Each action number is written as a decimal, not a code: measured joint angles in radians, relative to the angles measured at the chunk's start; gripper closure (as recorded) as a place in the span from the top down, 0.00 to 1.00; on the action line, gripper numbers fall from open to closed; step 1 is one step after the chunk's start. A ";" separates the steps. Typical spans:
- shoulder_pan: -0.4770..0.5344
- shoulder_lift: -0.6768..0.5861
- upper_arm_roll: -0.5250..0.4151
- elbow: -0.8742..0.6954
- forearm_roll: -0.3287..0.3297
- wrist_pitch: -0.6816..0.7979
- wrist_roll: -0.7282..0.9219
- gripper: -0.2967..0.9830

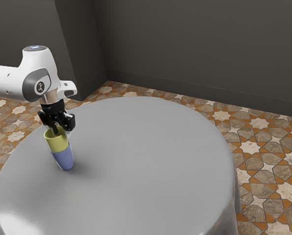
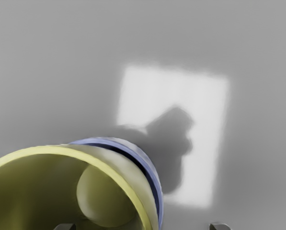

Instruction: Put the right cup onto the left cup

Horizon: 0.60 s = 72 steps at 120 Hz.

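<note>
In the exterior view my gripper (image 1: 61,130) is open at the top of the yellow cup (image 1: 57,143), with one finger reaching into its mouth. The yellow cup is nested in the blue cup (image 1: 63,159), its upper part standing out above the blue one. In the wrist view the gripper (image 2: 143,227) has its fingertips wide apart, one over the inside of the yellow cup (image 2: 37,191) and one outside, beyond the rim of the blue cup (image 2: 152,173). The yellow wall lies between them, not pinched.
The cups stand on a round grey table (image 1: 150,161), near its edge at the exterior view's left. A bright patch of light with a dark shadow lies on the tabletop beside the cups in the wrist view. Dark walls (image 1: 185,44) rise behind the table.
</note>
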 joint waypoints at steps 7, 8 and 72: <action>0.000 -0.002 0.000 0.001 0.000 0.000 0.001 0.59; -0.001 -0.002 0.000 0.001 0.000 0.000 0.001 0.60; 0.005 -0.021 -0.018 0.305 0.002 -0.290 0.019 0.75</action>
